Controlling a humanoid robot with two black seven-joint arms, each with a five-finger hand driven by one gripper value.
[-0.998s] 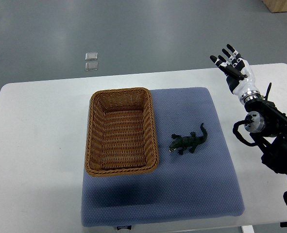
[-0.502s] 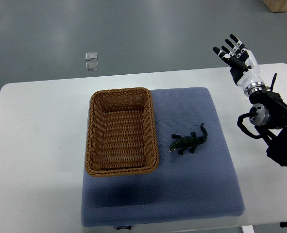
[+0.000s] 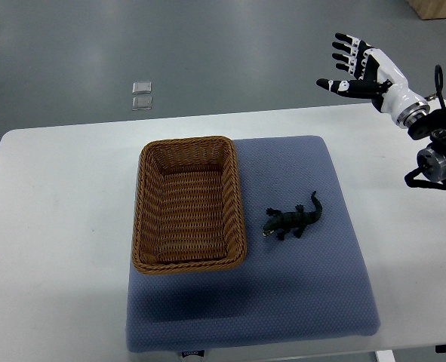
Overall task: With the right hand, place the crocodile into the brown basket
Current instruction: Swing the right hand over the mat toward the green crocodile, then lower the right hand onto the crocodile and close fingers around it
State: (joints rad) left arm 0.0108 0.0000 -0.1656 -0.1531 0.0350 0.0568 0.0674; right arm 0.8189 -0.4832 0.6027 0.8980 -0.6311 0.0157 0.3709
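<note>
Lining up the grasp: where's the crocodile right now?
In the top view the crocodile lies on the blue mat, just right of the brown basket and not touching it. The open right hand is far off, at the upper right.

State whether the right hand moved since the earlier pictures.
Yes: the right hand shifted toward the picture's top, away from the unmoved brown basket.

You'll see the dark green toy crocodile (image 3: 292, 221) lying belly-down on the blue mat (image 3: 313, 302), head to the left, tail angled far-right. It is just right of the brown wicker basket (image 3: 141, 204), not touching it.
</note>
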